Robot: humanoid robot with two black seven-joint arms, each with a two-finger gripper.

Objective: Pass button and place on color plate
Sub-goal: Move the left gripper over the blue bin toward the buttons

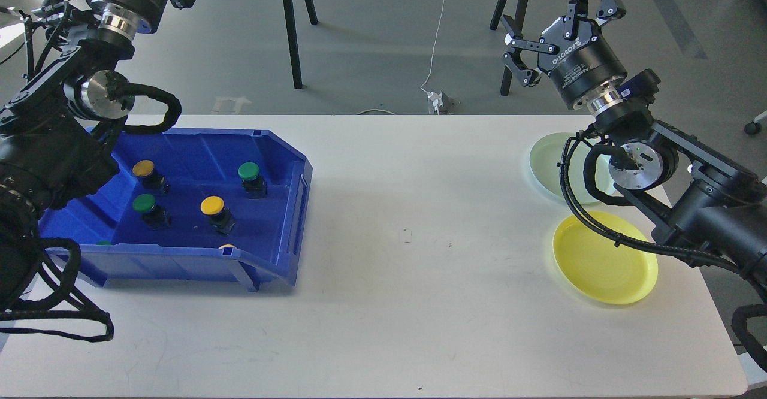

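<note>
yellow button [213, 206] lies in blue bin [281, 219], well apart from wide-open right hand [554, 12].

Glossy blue plastic bin [287, 207]; matt white table [419, 267]; glossy yellow plate [605, 261].

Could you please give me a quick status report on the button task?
Right gripper open, empty, raised. Left gripper partly in view. Buttons in blue bin; yellow plate bare. Nothing in the way.

The white table [407, 237] lies bare across its middle, open to passage. At nine o'clock the blue bin's [281, 219] raised walls fence the push buttons. At three o'clock the right arm [689, 207] overhangs the pale green plate [545, 162] and yellow plate [599, 267].
</note>
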